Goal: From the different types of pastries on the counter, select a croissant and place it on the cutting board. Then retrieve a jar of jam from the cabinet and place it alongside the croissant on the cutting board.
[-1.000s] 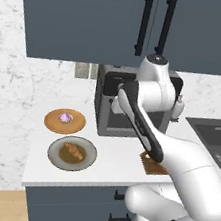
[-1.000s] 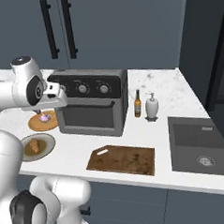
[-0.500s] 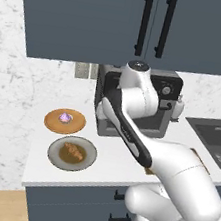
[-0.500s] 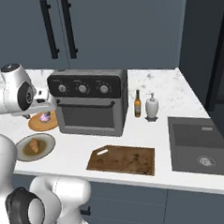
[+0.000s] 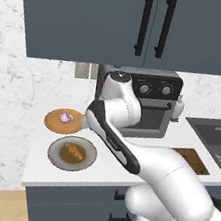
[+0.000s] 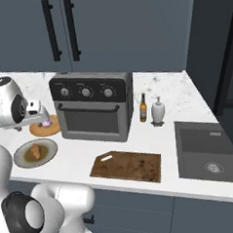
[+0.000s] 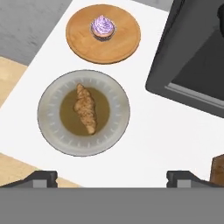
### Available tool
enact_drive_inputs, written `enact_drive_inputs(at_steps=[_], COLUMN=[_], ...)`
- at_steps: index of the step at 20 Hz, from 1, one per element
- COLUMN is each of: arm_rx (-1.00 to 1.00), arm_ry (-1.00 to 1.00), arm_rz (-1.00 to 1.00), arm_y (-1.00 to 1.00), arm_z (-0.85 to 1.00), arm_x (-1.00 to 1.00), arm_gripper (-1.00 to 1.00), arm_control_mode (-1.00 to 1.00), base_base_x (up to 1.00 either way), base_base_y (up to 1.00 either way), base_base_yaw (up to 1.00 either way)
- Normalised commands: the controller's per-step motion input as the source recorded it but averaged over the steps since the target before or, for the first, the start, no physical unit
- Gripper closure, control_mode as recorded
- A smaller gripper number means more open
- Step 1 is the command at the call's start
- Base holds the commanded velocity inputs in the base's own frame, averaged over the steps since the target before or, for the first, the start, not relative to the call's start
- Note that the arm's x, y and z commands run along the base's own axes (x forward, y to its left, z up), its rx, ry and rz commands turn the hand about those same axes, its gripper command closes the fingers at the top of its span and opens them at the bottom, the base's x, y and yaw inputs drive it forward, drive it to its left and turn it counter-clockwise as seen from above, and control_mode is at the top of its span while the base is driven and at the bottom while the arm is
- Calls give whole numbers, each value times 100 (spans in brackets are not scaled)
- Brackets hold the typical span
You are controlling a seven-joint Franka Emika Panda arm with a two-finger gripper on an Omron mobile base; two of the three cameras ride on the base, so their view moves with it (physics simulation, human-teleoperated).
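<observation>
The golden-brown croissant (image 7: 85, 108) lies lengthwise in the middle of a round grey plate (image 7: 50, 131) near the front edge of the white marble counter (image 7: 144, 131), and just beyond that plate sits a round wooden board (image 7: 120, 46) carrying a small purple-frosted cupcake (image 7: 103, 27). From the hand view the robot's two-finger gripper (image 7: 111, 177) hangs above the counter with its dark fingertips (image 7: 43, 176) spread wide and nothing between them; the croissant is below and a little towards the left tip, not touched. Beside the plates stands a black countertop toaster oven (image 6: 93, 110) with three knobs across its top panel, and in the left base view the white arm (image 5: 124, 135) bends across in front of it, with the croissant plate (image 5: 54, 157) on the counter to its left. In front of the oven, a little to the right, a brown rectangular wooden cutting board (image 6: 126, 166) lies flat with nothing on it, well apart from the croissant. Behind it are a small dark bottle (image 6: 143, 108) and a white soap dispenser (image 6: 158, 111), near the dark sink (image 6: 208, 152). The dark blue cabinet doors (image 6: 83, 27) overhead are closed
</observation>
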Motion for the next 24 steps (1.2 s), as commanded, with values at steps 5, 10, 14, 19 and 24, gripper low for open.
enact_drive_inputs(at_steps=[5, 10, 14, 19, 24], arm_rx=[0, 0, 0, 0, 0], arm_ry=[0, 0, 0, 0, 0], arm_rz=[7, 7, 6, 6, 6], arm_y=[40, 30, 22, 21, 16], arm_z=[-33, -43, -49, -46, -39], arm_x=[4, 19, 19, 22, 24], arm_gripper=[-100, -100, -100, -100, -100], arm_control_mode=[-100, -100, -100, -100, -100], base_base_x=[0, 0, 0, 0, 0], base_base_y=[0, 0, 0, 0, 0], base_base_yaw=[0, 0, 0, 0, 0])
